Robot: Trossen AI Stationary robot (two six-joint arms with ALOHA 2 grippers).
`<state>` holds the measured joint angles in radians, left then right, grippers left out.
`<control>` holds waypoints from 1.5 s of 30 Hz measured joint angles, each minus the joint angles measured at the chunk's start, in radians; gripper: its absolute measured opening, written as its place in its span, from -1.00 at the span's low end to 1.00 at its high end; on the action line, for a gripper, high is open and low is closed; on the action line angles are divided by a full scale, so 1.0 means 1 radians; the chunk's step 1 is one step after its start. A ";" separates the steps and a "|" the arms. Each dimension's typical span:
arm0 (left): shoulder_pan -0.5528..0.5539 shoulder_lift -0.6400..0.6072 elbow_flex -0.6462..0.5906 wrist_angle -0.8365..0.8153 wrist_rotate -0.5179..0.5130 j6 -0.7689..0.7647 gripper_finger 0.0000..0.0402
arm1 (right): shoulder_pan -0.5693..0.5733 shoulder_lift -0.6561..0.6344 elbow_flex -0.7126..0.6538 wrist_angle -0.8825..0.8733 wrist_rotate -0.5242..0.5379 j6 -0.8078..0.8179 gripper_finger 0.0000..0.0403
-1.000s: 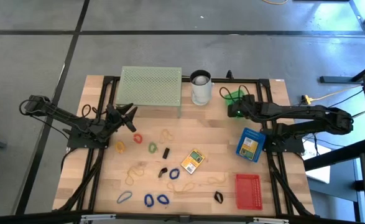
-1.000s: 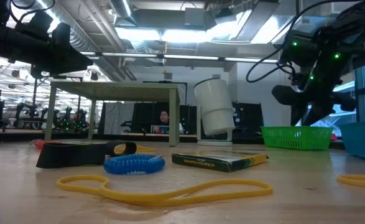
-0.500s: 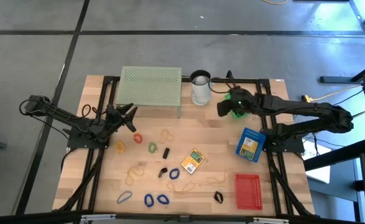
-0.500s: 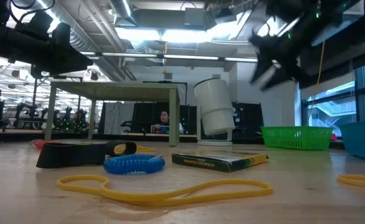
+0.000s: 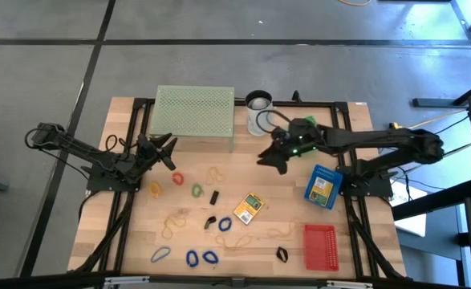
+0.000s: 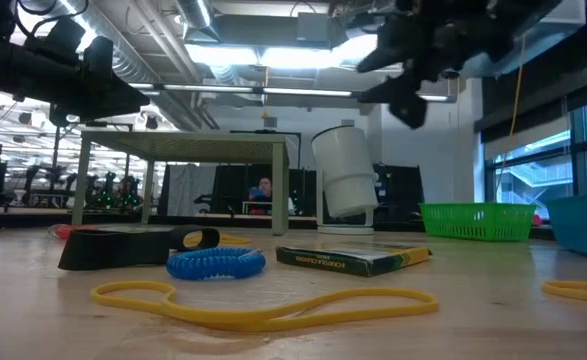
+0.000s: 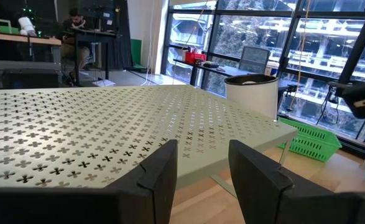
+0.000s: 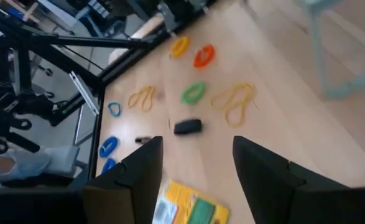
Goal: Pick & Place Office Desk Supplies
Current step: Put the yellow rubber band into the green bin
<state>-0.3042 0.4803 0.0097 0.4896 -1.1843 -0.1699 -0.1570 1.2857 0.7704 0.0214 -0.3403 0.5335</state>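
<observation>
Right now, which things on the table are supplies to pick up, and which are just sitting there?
For the job: rubber bands, straps, yellow card pack.

Just lying about: white cup, green mesh stand, blue box, red basket.

On the table, high view: 4 blue rubber bands (image 5: pixel 190 258), 1 red (image 5: pixel 176 178), 1 green (image 5: pixel 196 190), 1 orange (image 5: pixel 154 189), approx. 4 tan (image 5: pixel 173 220). Straps: 3 black; 1 yellow card pack (image 5: pixel 249 208). Also 1 white cup (image 5: pixel 258 113), 1 mesh stand (image 5: pixel 193 111), 1 red basket (image 5: pixel 319 246), 1 blue box (image 5: pixel 323 186).
</observation>
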 joint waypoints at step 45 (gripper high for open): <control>0.000 0.000 0.000 0.000 0.000 0.000 -0.31 | 0.781 0.352 0.342 -0.616 0.413 0.170 -0.02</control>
<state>-0.3040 0.4805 0.0097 0.4896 -1.1844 -0.1699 0.6240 1.6372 1.1126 -0.5942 0.0722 0.7036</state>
